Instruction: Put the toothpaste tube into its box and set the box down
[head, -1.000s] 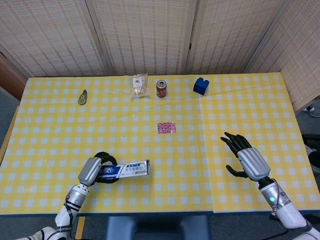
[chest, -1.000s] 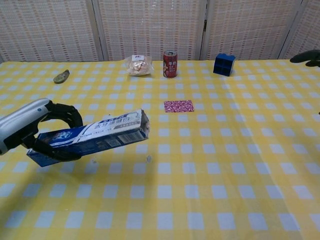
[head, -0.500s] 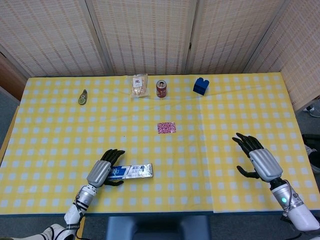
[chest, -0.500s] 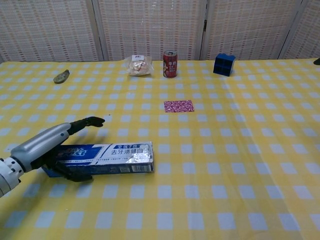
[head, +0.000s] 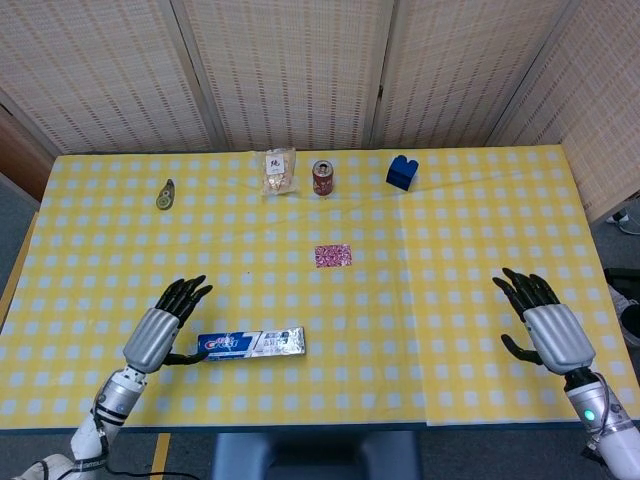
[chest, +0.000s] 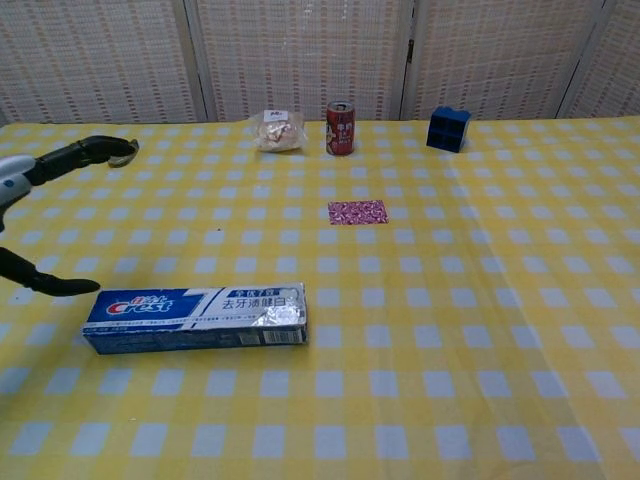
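The blue and white toothpaste box (head: 252, 343) (chest: 196, 317) lies flat on the yellow checked table (head: 420, 250), its silver end flap pointing right. No separate tube shows. My left hand (head: 160, 328) (chest: 45, 170) is just left of the box with fingers spread and holds nothing; only its thumb tip comes close to the box's left end. My right hand (head: 545, 325) hovers open near the table's right front corner, far from the box, and does not show in the chest view.
Along the back stand a snack bag (head: 279, 171), a red can (head: 323, 178) and a blue block (head: 401, 172). A small olive object (head: 165, 194) lies at the back left. A pink patterned packet (head: 333, 255) rests mid-table.
My left hand set the box down flat, let go and drew back to the left. My right hand moved right.
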